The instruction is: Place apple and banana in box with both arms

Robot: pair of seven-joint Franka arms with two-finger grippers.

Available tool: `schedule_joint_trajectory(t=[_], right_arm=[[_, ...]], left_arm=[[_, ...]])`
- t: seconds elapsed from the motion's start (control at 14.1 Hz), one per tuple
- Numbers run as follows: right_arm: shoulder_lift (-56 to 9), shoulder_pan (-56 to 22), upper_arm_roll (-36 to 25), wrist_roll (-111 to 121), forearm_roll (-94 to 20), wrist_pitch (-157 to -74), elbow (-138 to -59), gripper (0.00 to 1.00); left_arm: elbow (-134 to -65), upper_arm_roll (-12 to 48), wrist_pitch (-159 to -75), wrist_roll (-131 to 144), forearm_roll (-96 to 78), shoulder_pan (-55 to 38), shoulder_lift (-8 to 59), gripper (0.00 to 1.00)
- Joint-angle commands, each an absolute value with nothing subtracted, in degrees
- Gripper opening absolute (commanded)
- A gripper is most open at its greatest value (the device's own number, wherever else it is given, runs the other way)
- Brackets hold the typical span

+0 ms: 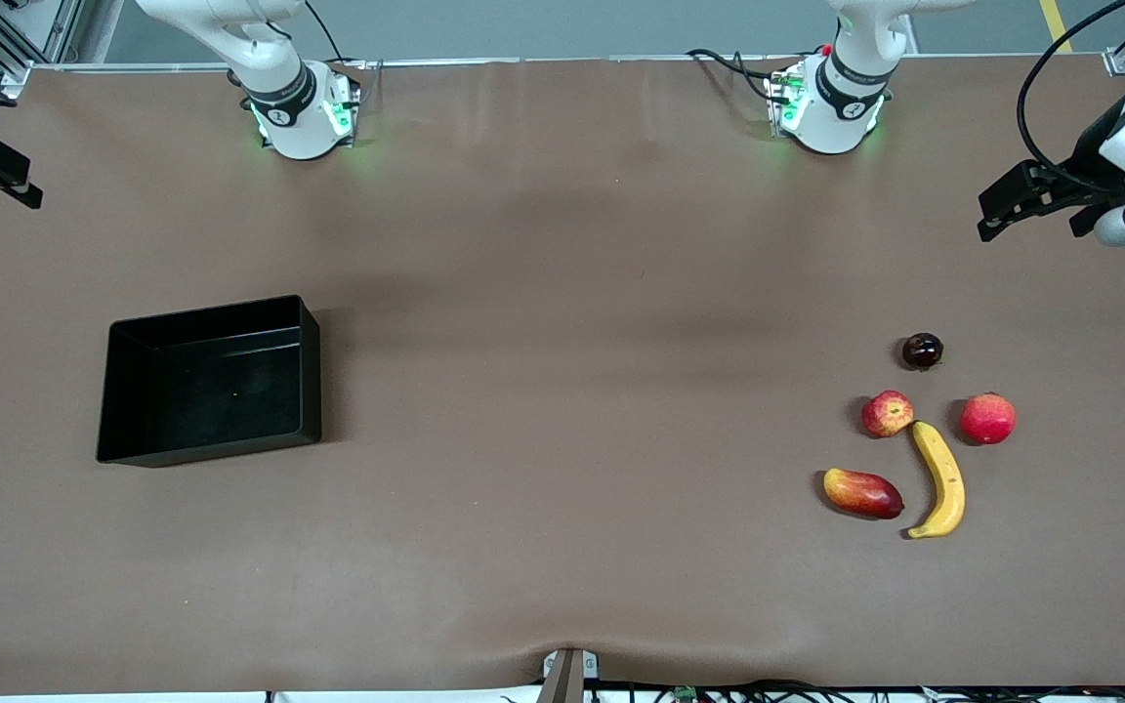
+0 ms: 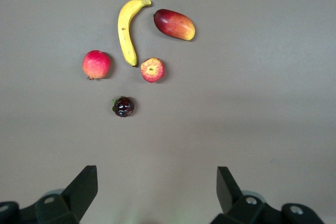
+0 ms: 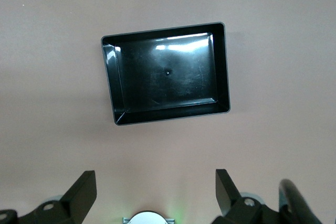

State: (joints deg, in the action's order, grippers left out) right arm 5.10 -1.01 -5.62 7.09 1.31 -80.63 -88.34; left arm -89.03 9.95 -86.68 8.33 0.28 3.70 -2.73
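The apple (image 1: 887,413), small and red with yellow streaks, lies at the left arm's end of the table, close to the dark tip of the curved yellow banana (image 1: 941,478). The black box (image 1: 206,313) sits empty at the right arm's end. My left gripper (image 2: 157,170) hangs open high over the table between its base and the fruits, holding nothing; from there I see the apple (image 2: 152,70) and the banana (image 2: 127,30). My right gripper (image 3: 155,174) hangs open and empty high over the table between its base and the box (image 3: 118,85).
A pink-red round fruit (image 1: 987,418) lies beside the apple, toward the table's end. A red-yellow mango-like fruit (image 1: 862,492) lies beside the banana. A small dark fruit (image 1: 922,351) sits farther from the front camera than the apple. Brown tabletop stretches between box and fruits.
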Motion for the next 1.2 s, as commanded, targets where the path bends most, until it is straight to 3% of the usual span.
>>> schedule_joint_trajectory(t=[0.0, 0.43, 0.71, 0.99, 1.13], right_arm=[[4.04, -0.44, -5.27, 7.65, 2.29, -80.42, -86.75, 1.00], [2.21, 0.79, -5.27, 7.73, 2.63, -80.77, -86.40, 1.00], [-0.96, 6.93, -5.36, 7.73, 1.59, -81.73, -86.04, 1.00], [-7.54, 8.00, -5.36, 10.80, 2.10, -83.49, -86.13, 1.00], [-12.98, 9.04, -5.36, 15.01, 2.29, -88.39, -86.48, 1.00]], left_arm=[[-88.24, 10.02, -85.52, 7.65, 0.00, 3.95, -2.81, 1.00], [-86.31, 9.84, -86.22, 6.15, 0.70, 4.22, 2.71, 1.00], [-88.67, 10.20, -93.41, 7.37, 8.43, 3.69, 9.83, 1.00], [-102.53, 10.20, -113.32, 12.63, 8.44, 4.84, 11.60, 1.00], [-105.46, 10.28, -119.24, 15.46, 8.52, 4.83, 13.87, 1.00]])
